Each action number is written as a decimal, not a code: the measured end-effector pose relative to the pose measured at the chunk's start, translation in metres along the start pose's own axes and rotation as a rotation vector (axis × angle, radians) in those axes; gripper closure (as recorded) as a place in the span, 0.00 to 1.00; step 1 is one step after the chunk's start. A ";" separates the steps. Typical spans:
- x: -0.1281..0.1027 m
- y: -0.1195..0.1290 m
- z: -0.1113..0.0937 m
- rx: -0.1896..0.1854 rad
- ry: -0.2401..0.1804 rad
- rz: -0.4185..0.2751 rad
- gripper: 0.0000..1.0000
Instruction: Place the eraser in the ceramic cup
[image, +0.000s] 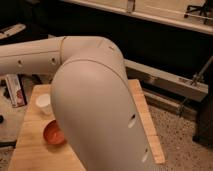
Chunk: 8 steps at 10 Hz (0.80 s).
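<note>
The eraser (16, 91), a flat block with a white and red face, hangs upright in the air at the far left, just off the wooden table's left edge. My gripper (13, 78) is at its top under the end of my white forearm, shut on it and mostly hidden by the arm. The white ceramic cup (44, 103) stands upright on the table, a little right of and below the eraser. My big white elbow (95, 110) fills the middle of the view and hides much of the table.
An orange-red bowl (53, 133) sits on the wooden table (30, 150) in front of the cup. The table's right edge (150, 135) borders a speckled floor. A dark wall with a metal rail (170, 82) runs behind.
</note>
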 end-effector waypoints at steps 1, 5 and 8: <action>-0.008 -0.002 0.005 -0.001 -0.009 0.002 1.00; -0.029 -0.026 0.047 -0.005 -0.018 0.015 1.00; -0.032 -0.056 0.095 0.005 -0.005 0.022 1.00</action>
